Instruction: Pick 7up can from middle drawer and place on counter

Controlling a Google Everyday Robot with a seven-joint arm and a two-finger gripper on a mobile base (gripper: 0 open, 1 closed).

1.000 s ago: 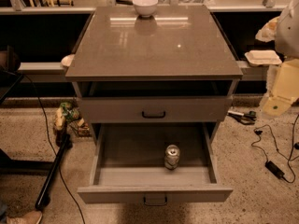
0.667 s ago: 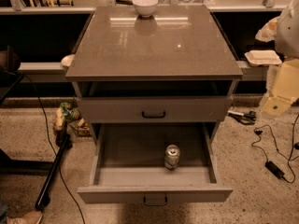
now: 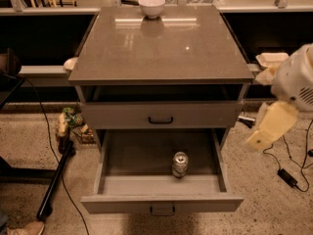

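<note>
The 7up can (image 3: pixel 180 164) stands upright on the floor of the middle drawer (image 3: pixel 127 153), right of centre and near the front wall. The drawer is pulled fully out, its front panel (image 3: pixel 161 203) nearest me. The counter (image 3: pixel 161 48) is the glossy grey-brown slab on top of the cabinet. My gripper (image 3: pixel 266 129) shows as a cream-coloured end under a white arm housing (image 3: pixel 296 80) at the right edge. It hangs beside the cabinet, right of the drawer and above can height, touching nothing.
A white bowl (image 3: pixel 151 5) sits at the back edge of the counter. The drawer above (image 3: pixel 160 115) is closed. Cables and a power brick (image 3: pixel 287 176) lie on the floor at right. A black stand (image 3: pixel 54 180) and toys (image 3: pixel 68 124) are at left.
The arm at the right has come down and a little left, closer to the open drawer. The can, the drawer and the bowl have not moved.
</note>
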